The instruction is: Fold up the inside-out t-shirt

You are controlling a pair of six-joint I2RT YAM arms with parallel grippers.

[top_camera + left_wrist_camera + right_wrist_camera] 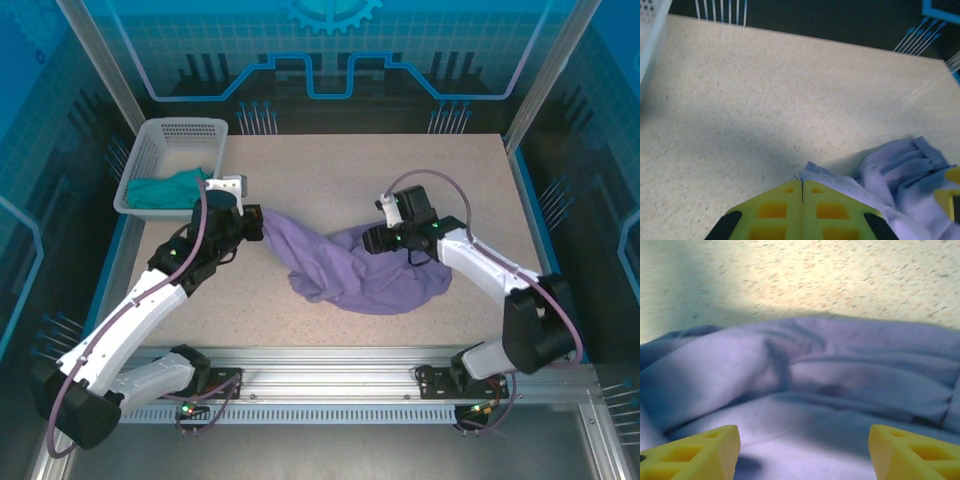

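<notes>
Spreading stage, I judged — left gripper [255, 220] pinched shut on the t-shirt [345, 275]; right gripper [370, 240] gaped above it — needing a hem next

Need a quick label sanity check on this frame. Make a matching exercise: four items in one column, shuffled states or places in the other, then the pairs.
Column 1
1. left gripper
2. right gripper
3. teal garment
4. t-shirt

Column 2
A. lying in the basket
B. open, jaws wide apart just above the t-shirt
C. crumpled, not yet folded
D. shut on an edge of the t-shirt

Pairs: 1-D, 2-B, 3-A, 4-C
</notes>
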